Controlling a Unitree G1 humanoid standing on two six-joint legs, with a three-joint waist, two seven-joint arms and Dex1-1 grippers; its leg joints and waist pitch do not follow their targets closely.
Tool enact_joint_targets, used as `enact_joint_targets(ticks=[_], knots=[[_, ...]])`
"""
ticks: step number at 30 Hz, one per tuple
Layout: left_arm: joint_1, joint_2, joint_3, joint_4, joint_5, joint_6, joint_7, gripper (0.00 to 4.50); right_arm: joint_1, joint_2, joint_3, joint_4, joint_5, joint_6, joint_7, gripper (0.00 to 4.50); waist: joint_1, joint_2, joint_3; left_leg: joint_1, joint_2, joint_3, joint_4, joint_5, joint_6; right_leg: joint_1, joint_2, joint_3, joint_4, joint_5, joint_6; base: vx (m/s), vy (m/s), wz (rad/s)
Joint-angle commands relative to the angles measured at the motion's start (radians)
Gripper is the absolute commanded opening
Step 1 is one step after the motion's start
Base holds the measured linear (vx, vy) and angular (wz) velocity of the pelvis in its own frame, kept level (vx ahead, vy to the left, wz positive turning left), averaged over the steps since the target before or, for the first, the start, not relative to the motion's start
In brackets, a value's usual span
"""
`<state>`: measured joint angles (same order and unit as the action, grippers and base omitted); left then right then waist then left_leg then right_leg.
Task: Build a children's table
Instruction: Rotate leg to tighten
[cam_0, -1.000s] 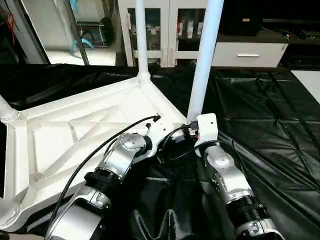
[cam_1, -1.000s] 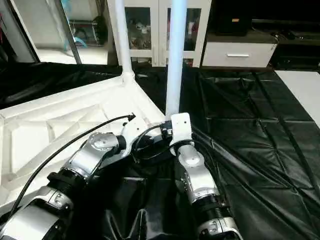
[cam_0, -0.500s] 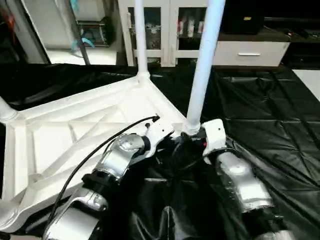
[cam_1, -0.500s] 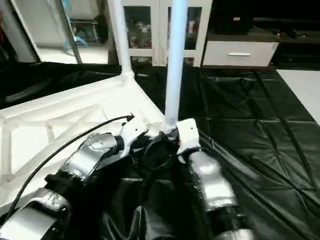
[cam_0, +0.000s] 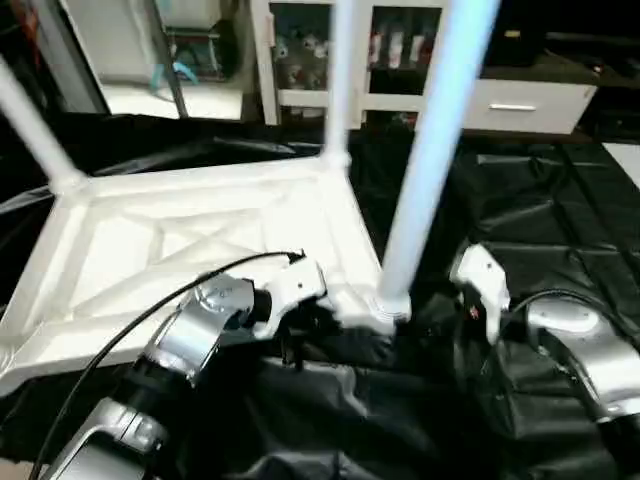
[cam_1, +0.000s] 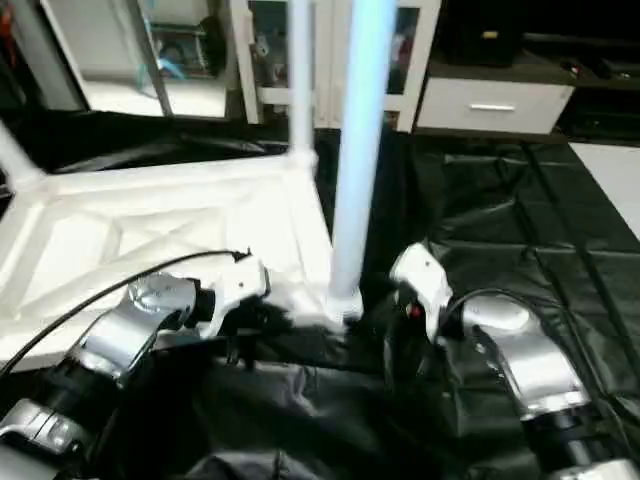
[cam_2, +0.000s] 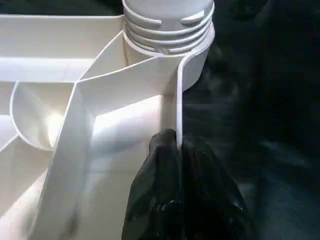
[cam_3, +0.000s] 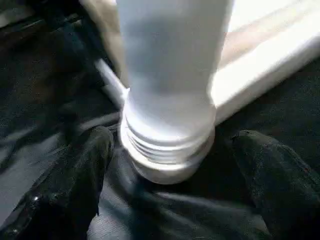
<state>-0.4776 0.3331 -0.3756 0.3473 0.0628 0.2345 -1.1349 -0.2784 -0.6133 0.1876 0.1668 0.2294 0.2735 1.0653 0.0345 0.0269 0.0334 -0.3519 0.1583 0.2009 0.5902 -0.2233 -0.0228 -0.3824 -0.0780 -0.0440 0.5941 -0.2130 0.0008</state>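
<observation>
The white plastic tabletop (cam_0: 190, 240) lies upside down, its X-ribbed underside facing up. Three tapered white legs stand upright from round corner sockets: the near leg (cam_0: 430, 160), with thread rings showing at its base in its socket (cam_3: 167, 150), a far leg (cam_0: 342, 70), and a third (cam_0: 30, 125) at the left corner.

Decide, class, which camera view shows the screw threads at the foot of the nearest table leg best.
The left wrist view: the threads sit sharp above the corner socket. The right wrist view shows them close but blurred. The eye views show the leg with its top cut off, threads too small to make out.
</observation>
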Motion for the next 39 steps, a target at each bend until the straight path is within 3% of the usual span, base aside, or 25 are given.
enact_joint_targets(ticks=[1, 6, 11, 12, 16, 22, 28, 30, 32, 35, 39], knots=[[0.048, 0.009, -0.094, 0.022, 0.016, 0.044, -0.063, 0.0, -0.018, -0.022, 0.024, -0.012, -0.002, -0.007, 0.057, 4.15, 0.0, -0.018, -0.042, 0.006, 0.086, -0.032, -0.065, -0.093, 0.128, 0.036, -0.081, 0.048, -0.056, -0.029, -0.311, 0.0, 0.0, 0.0], [0.054, 0.01, -0.096, -0.006, 0.013, 0.063, -0.063, 0.0, -0.057, 0.0, 0.054, 0.04, -0.03, -0.03, 0.081, 4.15, 0.001, -0.026, -0.041, 0.004, 0.084, -0.033, -0.065, -0.107, 0.11, 0.037, -0.083, 0.048, -0.057, -0.078, -0.306, 0.0, 0.0, 0.0], [0.061, 0.015, -0.095, -0.023, 0.011, 0.074, -0.064, 0.0, -0.085, 0.029, 0.056, 0.071, -0.026, -0.037, 0.077, 4.15, 0.003, -0.027, -0.045, 0.004, 0.082, -0.033, -0.06, -0.052, 0.126, 0.04, -0.081, 0.047, -0.046, -0.001, -0.316, 0.0, 0.0, 0.0], [0.062, 0.016, -0.095, -0.026, 0.011, 0.075, -0.064, 0.0, -0.087, 0.031, 0.057, 0.073, -0.024, -0.036, 0.08, 3.89, 0.003, -0.027, -0.045, 0.003, 0.082, -0.032, -0.059, -0.047, 0.13, 0.04, -0.081, 0.047, -0.046, 0.004, -0.317, 0.0, 0.0, 0.0], [0.065, 0.023, -0.095, -0.035, 0.01, 0.083, -0.064, 0.0, -0.095, 0.035, 0.059, 0.085, -0.019, -0.036, 0.095, 3.69, 0.005, -0.027, -0.046, 0.003, 0.081, -0.032, -0.058, -0.04, 0.139, 0.041, -0.08, 0.046, -0.045, 0.007, -0.318, 0.0, 0.0, 0.0], [0.069, 0.031, -0.097, -0.043, 0.011, 0.092, -0.062, 0.0, -0.104, 0.041, 0.062, 0.109, -0.028, -0.05, 0.116, 3.03, 0.003, -0.027, -0.046, 0.003, 0.081, -0.032, -0.057, -0.051, 0.134, 0.042, -0.079, 0.045, -0.045, -0.007, -0.319, 0.0, 0.0, 0.0], [0.067, 0.027, -0.095, -0.035, 0.013, 0.104, -0.052, 0.0, -0.104, 0.06, 0.053, 0.124, -0.036, -0.057, 0.086, 2.74, 0.003, -0.025, -0.047, 0.003, 0.08, -0.032, -0.055, -0.042, 0.136, 0.042, -0.078, 0.045, -0.042, 0.011, -0.324, 0.0, 0.0, 0.0], [0.057, 0.009, -0.08, -0.013, 0.012, 0.113, -0.02, 0.0, -0.119, 0.097, 0.033, 0.17, -0.064, -0.07, -0.008, 2.73, 0.001, -0.025, -0.045, 0.004, 0.079, -0.032, -0.057, -0.065, 0.128, 0.04, -0.078, 0.045, -0.047, -0.02, -0.322, 0.0, 0.0, 0.0], [0.047, -0.011, -0.064, 0.009, 0.011, 0.117, 0.014, 0.0, -0.136, 0.13, 0.014, 0.218, -0.09, -0.073, -0.101, 2.72, -0.012, -0.025, -0.035, 0.0, 0.076, -0.035, -0.067, -0.149, 0.079, 0.037, -0.077, 0.043, -0.061, -0.161, -0.302, -0.026, -0.002, -0.02], [0.007, -0.066, -0.014, 0.093, 0.019, 0.097, 0.131, 0.0, -0.143, 0.188, -0.016, 0.279, -0.11, -0.066, -0.241, 2.72, -0.027, -0.026, -0.03, 0.007, 0.074, -0.04, -0.07, -0.253, 0.017, 0.029, -0.077, 0.046, -0.079, -0.335, -0.25, -0.057, 0.001, -0.02], [-0.062, -0.136, 0.053, 0.206, 0.023, 0.073, 0.298, 0.0, -0.142, 0.277, -0.056, 0.33, -0.145, -0.061, -0.469, 2.7, -0.036, -0.025, -0.031, 0.01, 0.07, -0.045, -0.073, -0.294, -0.006, 0.022, -0.076, 0.045, -0.091, -0.42, -0.201, 0.0, 0.0, 0.0]])
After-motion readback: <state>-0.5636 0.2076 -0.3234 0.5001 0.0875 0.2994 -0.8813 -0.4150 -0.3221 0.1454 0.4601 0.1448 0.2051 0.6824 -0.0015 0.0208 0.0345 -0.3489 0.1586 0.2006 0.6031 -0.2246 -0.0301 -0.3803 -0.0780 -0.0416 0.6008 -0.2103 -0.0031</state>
